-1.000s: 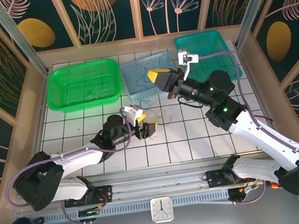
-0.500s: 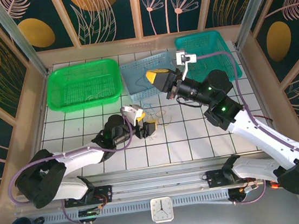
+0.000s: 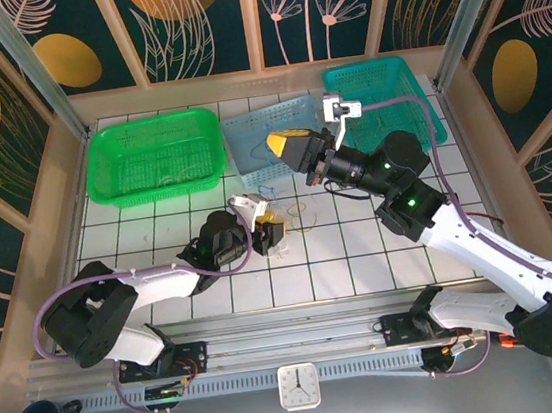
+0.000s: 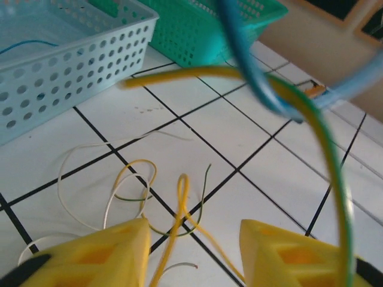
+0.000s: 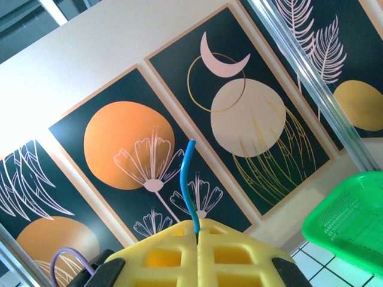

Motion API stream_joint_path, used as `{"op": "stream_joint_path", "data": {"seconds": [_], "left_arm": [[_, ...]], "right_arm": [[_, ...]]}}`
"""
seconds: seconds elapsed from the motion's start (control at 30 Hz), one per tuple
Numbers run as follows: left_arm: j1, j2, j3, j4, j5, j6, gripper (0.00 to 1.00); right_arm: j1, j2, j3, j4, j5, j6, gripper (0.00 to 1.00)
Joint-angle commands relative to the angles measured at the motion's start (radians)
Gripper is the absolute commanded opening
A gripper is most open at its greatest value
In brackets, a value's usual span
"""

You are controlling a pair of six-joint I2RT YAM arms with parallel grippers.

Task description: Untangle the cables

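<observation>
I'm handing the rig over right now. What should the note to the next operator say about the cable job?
Right gripper: shut on a blue cable, held high.
Left gripper: open, low over the tiles, with a yellow cable in its gap, not pinched.
The blue cable crosses a yellow-green cable in the air. Thin loops lie on the tiles.
Done: one blue wire lies in the light-blue basket.
Left: separate the rest.
</observation>
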State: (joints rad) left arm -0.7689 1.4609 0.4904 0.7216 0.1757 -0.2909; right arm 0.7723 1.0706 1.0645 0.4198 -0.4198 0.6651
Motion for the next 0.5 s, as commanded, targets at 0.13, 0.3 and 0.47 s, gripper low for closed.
{"op": "stream_joint_path", "data": {"seconds": [0.13,0.3,0.47], "left_arm": [[-0.001,-0.035,-0.023,0.075,-0.062,-0.008,0.10],[-0.001,-0.070,-0.074,0.083,-0.079,-0.026,0.00],[-0.001,-0.104,-0.136,0.118,-0.092,-0.061,0.00]], "right_arm": [[-0.027,-0.025,0.039,-0.005,0.058,-0.049,0.00],[-0.132,-0.002,0.085,0.001,0.053,-0.053,0.00],[-0.219,0.068,0.164,0.030,0.050,-0.065,0.00]]}}
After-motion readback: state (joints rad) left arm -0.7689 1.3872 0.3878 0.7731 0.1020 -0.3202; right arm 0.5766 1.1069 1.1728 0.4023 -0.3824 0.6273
